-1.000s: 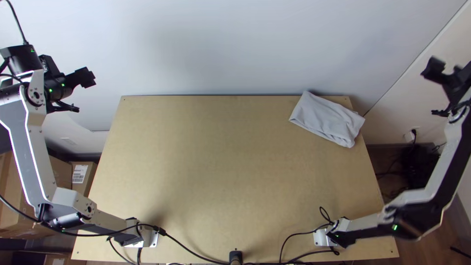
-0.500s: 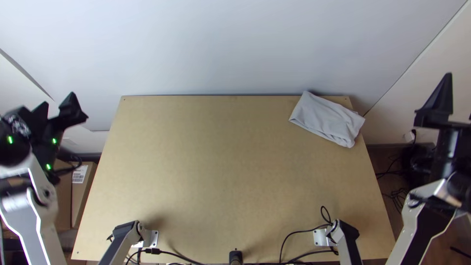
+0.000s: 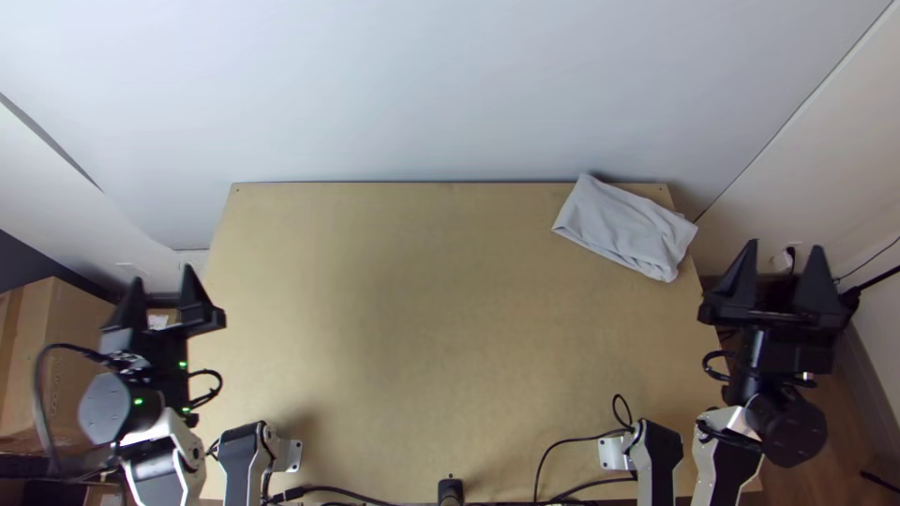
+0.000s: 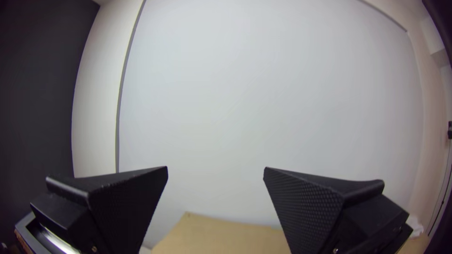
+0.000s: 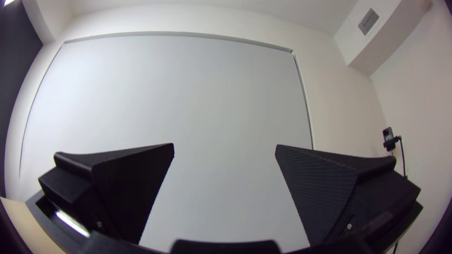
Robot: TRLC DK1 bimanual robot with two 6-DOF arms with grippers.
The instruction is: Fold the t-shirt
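In the top view, the light grey t-shirt (image 3: 623, 228) lies as a compact folded bundle at the table's far right corner, its right end slightly past the edge. My left gripper (image 3: 164, 281) stands open off the table's left edge, far from the cloth. My right gripper (image 3: 780, 258) is open beyond the right edge, nearer the cloth but apart from it. The left wrist view has the left gripper (image 4: 215, 173) with a wide gap between its fingers. Likewise, the right gripper (image 5: 225, 149) holds nothing in the right wrist view.
Bare wood of the table (image 3: 412, 309) stretches between the arms. Black cables (image 3: 553, 459) run along its near edge, by a dark post (image 3: 451, 491). Cardboard boxes (image 3: 66, 347) stand at the left, and a pale wall (image 3: 422, 84) rises behind the table.
Both arms have folded back toward their bases, and both grippers have come down the picture, their fingers now pointing toward the far wall. The t-shirt has not moved.
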